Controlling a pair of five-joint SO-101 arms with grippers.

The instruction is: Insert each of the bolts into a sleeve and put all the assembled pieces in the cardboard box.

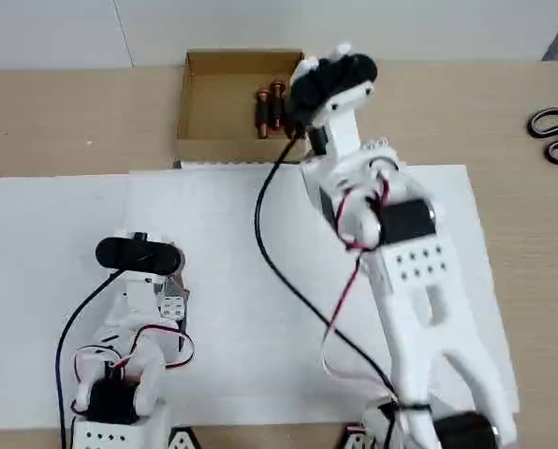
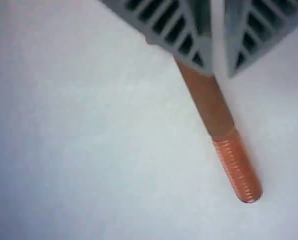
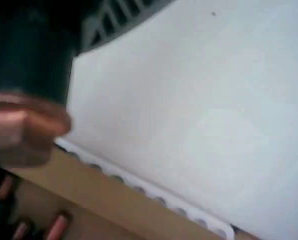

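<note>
The left fingers (image 2: 186, 30) are slightly apart above a copper bolt (image 2: 224, 135) on the white paper (image 2: 64, 125), while the right fingers (image 3: 114, 17) grip a black sleeve (image 3: 29, 50) with a bolt head (image 3: 24, 127) protruding, at the edge of the cardboard box (image 1: 213, 98) on the counter (image 1: 73, 103).
</note>
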